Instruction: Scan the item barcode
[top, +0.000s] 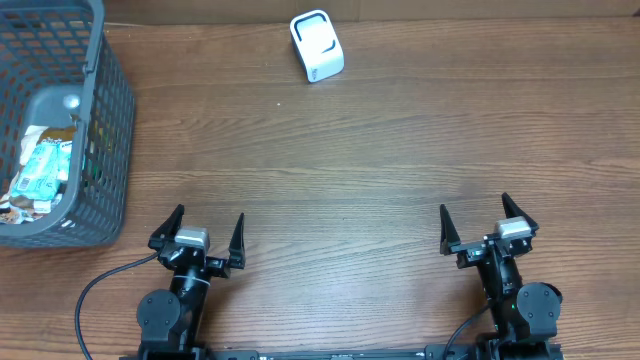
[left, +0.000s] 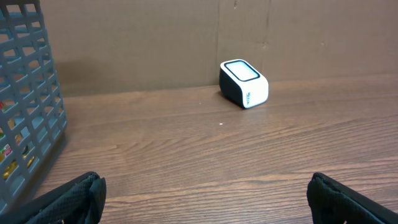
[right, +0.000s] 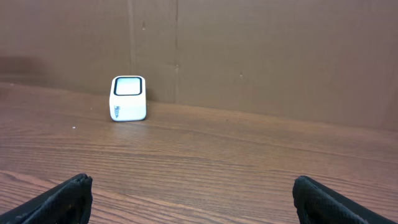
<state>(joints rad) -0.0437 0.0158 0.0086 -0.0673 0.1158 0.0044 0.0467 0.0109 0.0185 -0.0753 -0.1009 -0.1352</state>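
Both grippers stood open, empty; we saw the packets (top: 38, 172) in the far-left basket (top: 115, 120) — nearer our left gripper (top: 208, 228) than our right gripper (top: 475, 218) — scanner (top: 317, 46) far centre.

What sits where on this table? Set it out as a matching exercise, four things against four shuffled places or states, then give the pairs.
Things
1. scanner
2. basket
3. left gripper
4. right gripper

Places or states
A. far side, near the middle, standing alone
B. near side, open and empty, away from the basket
C. far left, with packets inside
D. near side, open and empty, just beside the basket

Pairs: 1-A, 2-C, 3-D, 4-B
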